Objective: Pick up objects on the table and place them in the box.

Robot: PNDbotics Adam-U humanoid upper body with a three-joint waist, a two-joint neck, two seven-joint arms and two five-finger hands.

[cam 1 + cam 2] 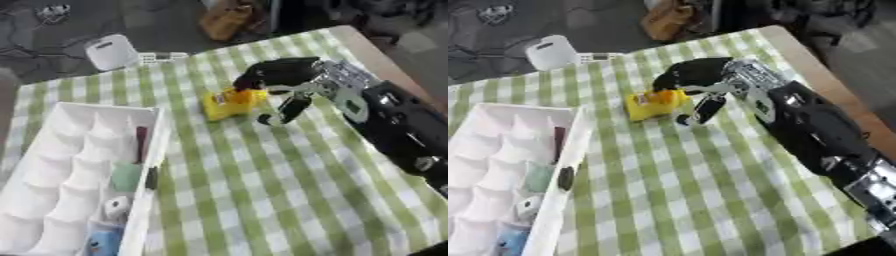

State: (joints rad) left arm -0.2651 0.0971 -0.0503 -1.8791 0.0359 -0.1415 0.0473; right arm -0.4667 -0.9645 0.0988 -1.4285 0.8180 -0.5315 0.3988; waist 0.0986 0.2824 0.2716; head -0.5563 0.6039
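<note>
On the green-checked surface (pixel 289 190), right hand (pixel 284 80) reached over a yellow packet (pixel 230 102), fingers (pixel 262 75) curled over its top edge, thumb angled down beside it. Looked like the grasping step, packet not yet lifted. Needed next: closing, lifting, carrying left to the white box (pixel 144 165), already holding several small items. Left hand out of view.

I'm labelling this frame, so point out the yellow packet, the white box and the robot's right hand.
Yellow packet (pixel 229 103): left eye view, middle of its face.
White box (pixel 156 134): left eye view, right wall.
Right hand (pixel 278 74): left eye view, back of the hand, above the packet.
</note>
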